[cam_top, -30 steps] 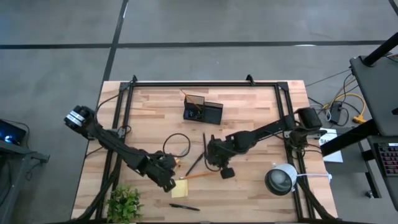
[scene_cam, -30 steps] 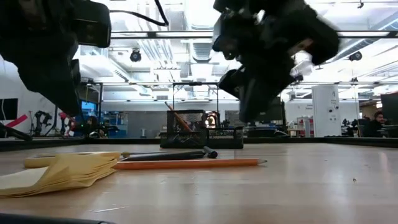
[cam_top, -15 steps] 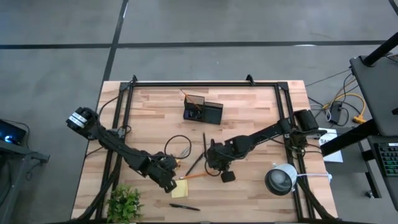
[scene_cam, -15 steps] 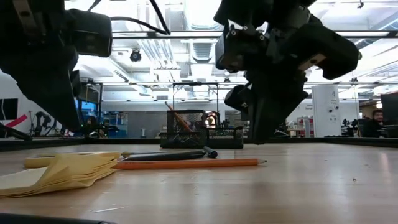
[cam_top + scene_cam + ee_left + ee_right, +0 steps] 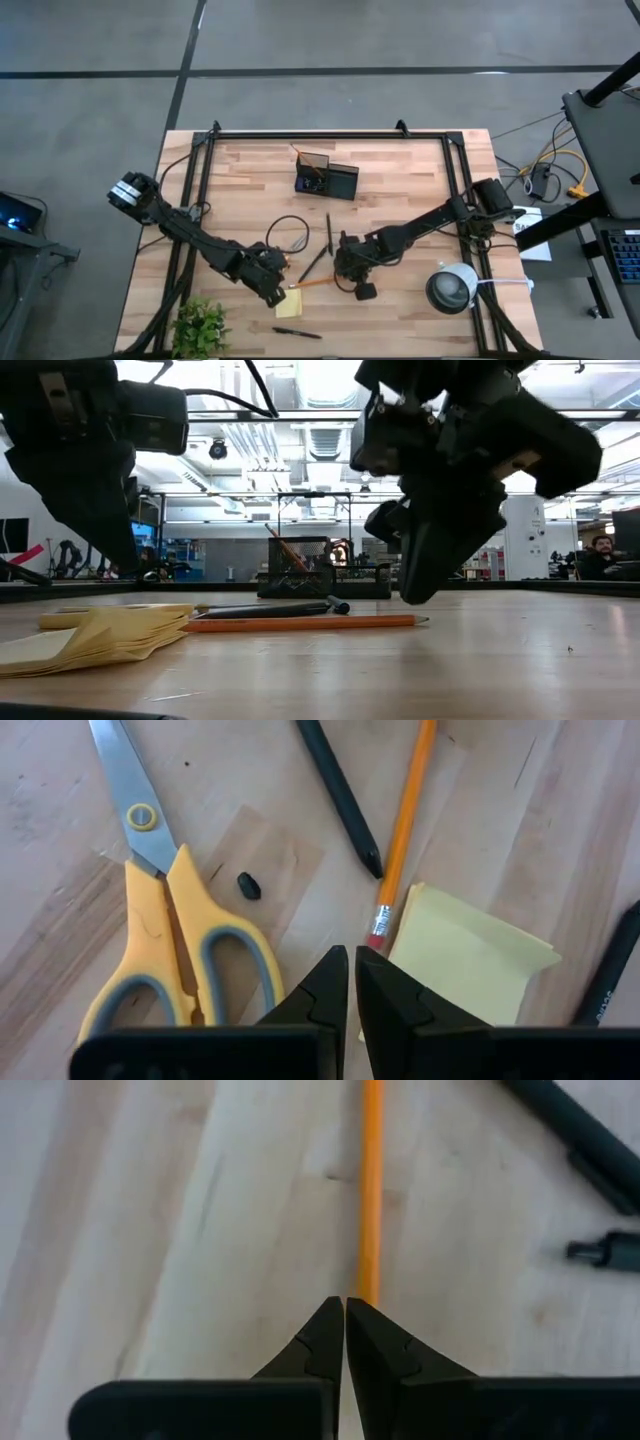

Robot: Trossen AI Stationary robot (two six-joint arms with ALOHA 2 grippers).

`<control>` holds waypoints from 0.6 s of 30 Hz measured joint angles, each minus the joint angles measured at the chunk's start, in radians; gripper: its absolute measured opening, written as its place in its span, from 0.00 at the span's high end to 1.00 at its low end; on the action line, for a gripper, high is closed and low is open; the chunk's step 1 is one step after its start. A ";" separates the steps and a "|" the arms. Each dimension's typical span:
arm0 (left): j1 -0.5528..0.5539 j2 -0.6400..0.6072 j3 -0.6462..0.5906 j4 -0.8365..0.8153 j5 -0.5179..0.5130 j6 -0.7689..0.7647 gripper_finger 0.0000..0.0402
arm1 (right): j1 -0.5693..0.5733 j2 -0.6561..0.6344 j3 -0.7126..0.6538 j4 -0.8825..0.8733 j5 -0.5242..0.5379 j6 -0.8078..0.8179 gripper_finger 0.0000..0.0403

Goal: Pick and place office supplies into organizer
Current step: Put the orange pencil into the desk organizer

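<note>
Pencil (image 5: 318,283), orange, lies at lower centre of the high view beside the yellow sticky-note pad (image 5: 289,304) and scissors (image 5: 170,935). Right gripper (image 5: 345,1312) hovers over it, fingers pressed together; left gripper (image 5: 351,960) likewise closed above the pad. Organizer (image 5: 327,178) sits upper centre. No writing is legible.

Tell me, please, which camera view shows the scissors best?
The left wrist view: the scissors fill its left part, yellow handles and blades clear, beside the left gripper. The high view hides them mostly under that arm; the low view shows only part of the handles, and the right wrist view none of them.
</note>
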 joint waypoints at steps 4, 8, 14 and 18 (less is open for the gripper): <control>0.008 0.000 0.000 -0.001 0.000 0.004 0.98 | 0.004 0.000 -0.014 0.015 0.035 0.006 0.98; 0.011 0.000 0.000 -0.001 0.000 0.021 0.98 | 0.008 0.003 -0.019 0.021 0.053 0.006 0.98; 0.017 0.000 0.000 0.000 0.000 0.022 0.98 | 0.013 0.005 -0.031 0.026 0.056 0.006 0.98; 0.020 0.000 0.000 0.000 0.000 0.023 0.98 | 0.012 0.005 -0.044 0.037 0.055 0.006 0.98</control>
